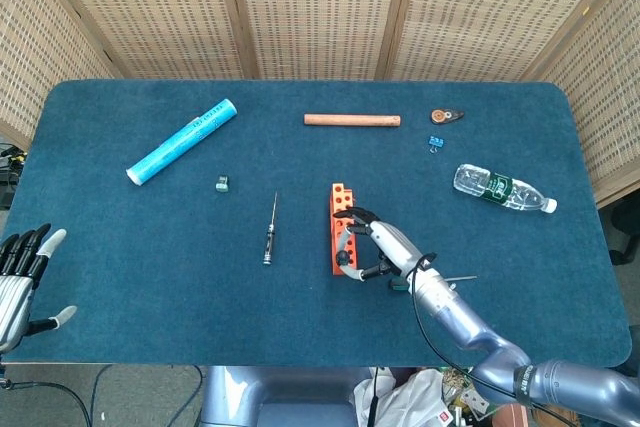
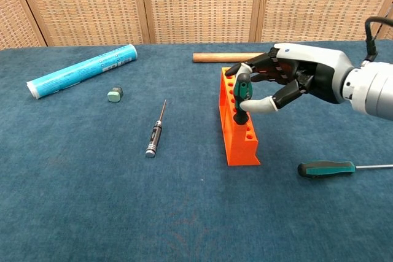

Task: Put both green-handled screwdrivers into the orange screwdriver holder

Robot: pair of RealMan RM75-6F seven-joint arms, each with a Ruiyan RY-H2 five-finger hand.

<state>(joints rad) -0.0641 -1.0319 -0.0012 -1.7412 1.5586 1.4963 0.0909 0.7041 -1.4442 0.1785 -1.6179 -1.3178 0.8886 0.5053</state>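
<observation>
The orange screwdriver holder (image 2: 236,122) (image 1: 337,238) stands upright at mid-table. One green-handled screwdriver (image 2: 242,95) stands in a hole of the holder, only its handle showing above the top. My right hand (image 2: 290,80) (image 1: 385,246) pinches that handle between thumb and fingers. The second green-handled screwdriver (image 2: 331,168) lies flat on the cloth to the right of the holder, its shaft pointing right; the head view shows only its tip (image 1: 462,279) and part of its handle. My left hand (image 1: 22,272) hangs with fingers apart at the table's front left edge, holding nothing.
A small black screwdriver (image 2: 154,132) lies left of the holder. A blue tube (image 2: 83,70) and a small green block (image 2: 115,94) lie at the left. A wooden rod (image 1: 352,119), a water bottle (image 1: 502,188) and small bits (image 1: 446,116) lie at the back right.
</observation>
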